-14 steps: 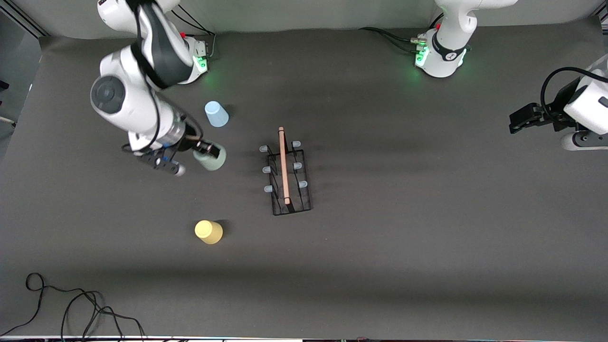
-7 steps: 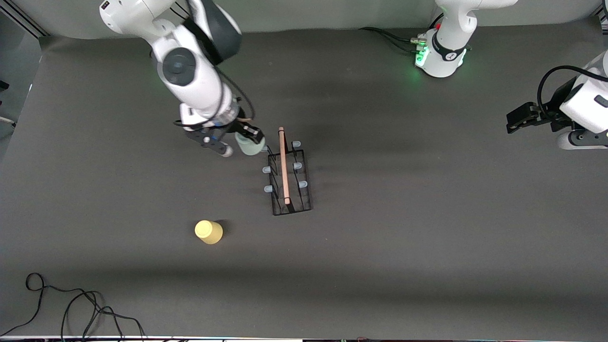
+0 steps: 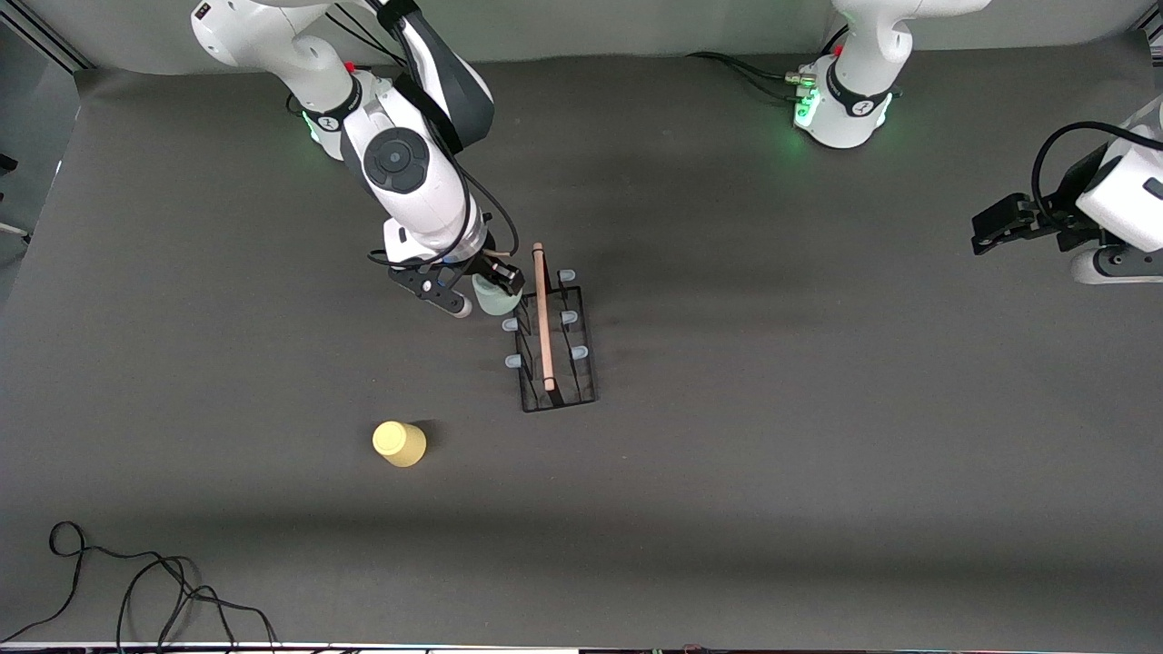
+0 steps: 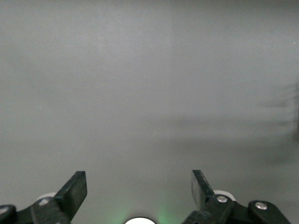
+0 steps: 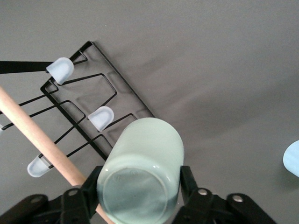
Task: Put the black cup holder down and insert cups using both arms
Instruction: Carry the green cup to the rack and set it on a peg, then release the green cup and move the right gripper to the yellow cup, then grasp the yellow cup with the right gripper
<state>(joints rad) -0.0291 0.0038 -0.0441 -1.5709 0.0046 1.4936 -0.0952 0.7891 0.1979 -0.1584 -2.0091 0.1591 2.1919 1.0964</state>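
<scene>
The step in hand is seating the first tumbler: the right gripper (image 3: 491, 283) is hanging over the end of the black wire cup holder with its light-wood dowel handle (image 3: 551, 338) that lies farthest from the front camera, and its black fingers (image 5: 188, 179) are sitting against the two sides of the small pale mint-green plastic tumbler (image 5: 142, 169); the tumbler is turned mouth-down, its closed base facing the wrist camera, and it is standing where the rack's farthest pale-blue-capped prong on the right arm's side should be, though whether the prong is already inside it cannot be seen. By my reading the grip is just being let go, so the next move is calling for the jaws to widen fully and the gripper to rise straight up without dragging the cup off or nudging the light rack.

The holder is standing near the middle of the dark grey table (image 3: 772, 454); five capped prongs (image 5: 101, 117) are showing bare. The small yellow plastic tumbler (image 3: 399, 443) is waiting mouth-down on the table, nearer the front camera and toward the right arm's end; a light blue cup edge (image 5: 293, 158) is showing only in the right wrist view.

The left gripper (image 4: 139, 189) is waiting with fingers wide apart and empty, over the left arm's end of the table.
</scene>
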